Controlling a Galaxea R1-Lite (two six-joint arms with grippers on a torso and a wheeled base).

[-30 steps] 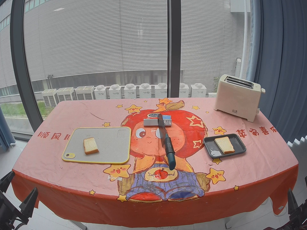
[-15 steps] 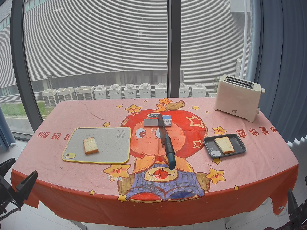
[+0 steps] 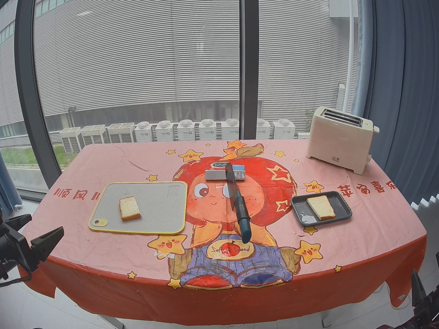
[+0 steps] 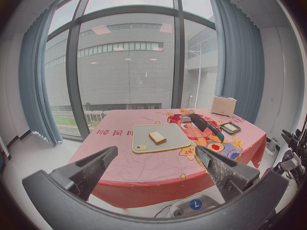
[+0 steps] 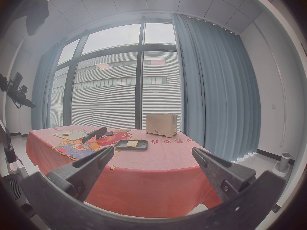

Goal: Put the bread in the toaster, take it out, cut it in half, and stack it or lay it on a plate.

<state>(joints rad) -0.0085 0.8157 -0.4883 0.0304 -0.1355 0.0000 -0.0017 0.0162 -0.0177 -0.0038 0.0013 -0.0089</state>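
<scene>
One half slice of bread [image 3: 130, 208] lies on the grey cutting board [image 3: 155, 206] at the table's left. A second piece of bread [image 3: 321, 207] rests in the dark tray [image 3: 340, 204] on the right. The cream toaster [image 3: 340, 139] stands at the back right, slots empty. A knife [image 3: 238, 202] with a dark blue handle leans on a small block [image 3: 215, 175] in the middle. My left gripper [image 3: 34, 238] hangs open off the table's front left corner, empty [image 4: 156, 155]. My right gripper [image 5: 152, 155] is open and empty, low beside the table's right front.
A red cartoon cloth [image 3: 228, 270] covers the table and drapes over its front edge. A window wall runs behind, with blue curtains [image 3: 402, 69] on the right. There is bare cloth between board, knife and tray.
My left gripper has risen and moved right, toward the table's front left corner. Bread, knife, tray and toaster have not moved.
</scene>
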